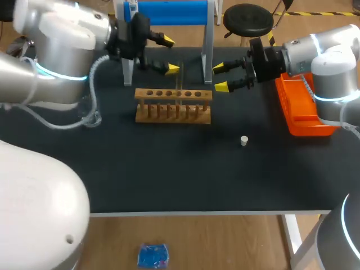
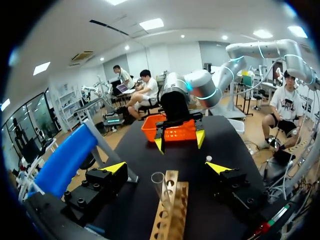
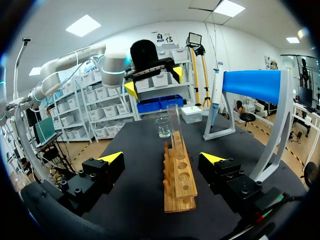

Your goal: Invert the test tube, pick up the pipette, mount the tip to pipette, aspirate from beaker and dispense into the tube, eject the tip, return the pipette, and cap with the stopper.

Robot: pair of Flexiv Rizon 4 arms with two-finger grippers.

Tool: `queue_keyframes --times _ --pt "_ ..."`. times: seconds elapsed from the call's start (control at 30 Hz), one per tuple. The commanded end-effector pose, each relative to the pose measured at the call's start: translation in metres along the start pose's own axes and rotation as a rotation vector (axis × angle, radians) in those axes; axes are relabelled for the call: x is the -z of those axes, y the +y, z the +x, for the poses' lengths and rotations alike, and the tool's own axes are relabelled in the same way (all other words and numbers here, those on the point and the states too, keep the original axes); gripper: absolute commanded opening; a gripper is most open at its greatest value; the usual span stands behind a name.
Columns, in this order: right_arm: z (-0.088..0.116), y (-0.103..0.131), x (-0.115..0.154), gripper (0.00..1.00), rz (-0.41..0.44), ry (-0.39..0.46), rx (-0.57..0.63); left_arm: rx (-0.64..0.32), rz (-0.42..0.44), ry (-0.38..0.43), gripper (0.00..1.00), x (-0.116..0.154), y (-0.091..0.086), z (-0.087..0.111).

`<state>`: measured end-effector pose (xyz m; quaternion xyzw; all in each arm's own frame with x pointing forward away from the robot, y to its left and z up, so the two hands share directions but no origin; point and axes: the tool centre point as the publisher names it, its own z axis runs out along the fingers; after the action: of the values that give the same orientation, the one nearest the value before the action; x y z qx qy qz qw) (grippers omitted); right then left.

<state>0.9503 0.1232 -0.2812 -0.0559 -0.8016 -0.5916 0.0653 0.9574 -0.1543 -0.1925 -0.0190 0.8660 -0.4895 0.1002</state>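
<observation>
A clear test tube (image 1: 179,85) stands upright, mouth up, in the wooden rack (image 1: 173,105). My left gripper (image 1: 170,54) hangs just behind the rack, open. In its wrist view the test tube (image 2: 161,186) rises between the spread fingers, touching neither. My right gripper (image 1: 220,77) is open at the rack's right end, facing the left one. From the right wrist the rack (image 3: 179,172), test tube (image 3: 173,119), beaker (image 3: 162,127) and pipette (image 3: 215,90) on its blue stand (image 3: 252,85) lie ahead. A small white stopper (image 1: 244,140) lies on the mat.
An orange basket sits at the table's right edge under my right arm. The glass beaker (image 1: 90,116) stands at the left under my left arm. The blue-topped stand (image 1: 169,13) fills the back edge behind the rack.
</observation>
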Motion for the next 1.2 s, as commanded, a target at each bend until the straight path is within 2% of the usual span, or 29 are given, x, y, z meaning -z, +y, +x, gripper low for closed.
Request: queue_keyframes --times 0.03,0.1,0.67,0.77,0.97,1.1,1.2 --pt "0.001 0.000 0.000 1.00 0.001 -0.002 0.001 0.002 -0.159 -0.034 1.00 0.072 -0.007 0.020" --pt "0.001 0.000 0.000 1.00 0.001 -0.002 0.001 -0.008 -0.140 -0.076 1.00 0.086 -0.011 0.024" --pt "0.001 0.000 0.000 1.00 0.001 -0.002 0.001 -0.008 -0.140 -0.076 1.00 0.086 -0.011 0.024" --pt "0.001 0.000 0.000 1.00 0.001 -0.002 0.001 0.137 -0.169 -0.157 1.00 0.101 0.029 0.001" --pt "0.001 0.000 0.000 1.00 0.001 -0.002 0.001 0.435 -0.255 -0.382 1.00 0.159 0.126 -0.040" --pt "0.001 0.000 0.000 1.00 0.001 -0.002 0.001 0.599 -0.313 -0.535 1.00 0.201 0.175 -0.057" --pt "0.001 0.000 0.000 1.00 0.001 -0.002 0.001 0.687 -0.368 -0.643 1.00 0.227 0.203 -0.063"
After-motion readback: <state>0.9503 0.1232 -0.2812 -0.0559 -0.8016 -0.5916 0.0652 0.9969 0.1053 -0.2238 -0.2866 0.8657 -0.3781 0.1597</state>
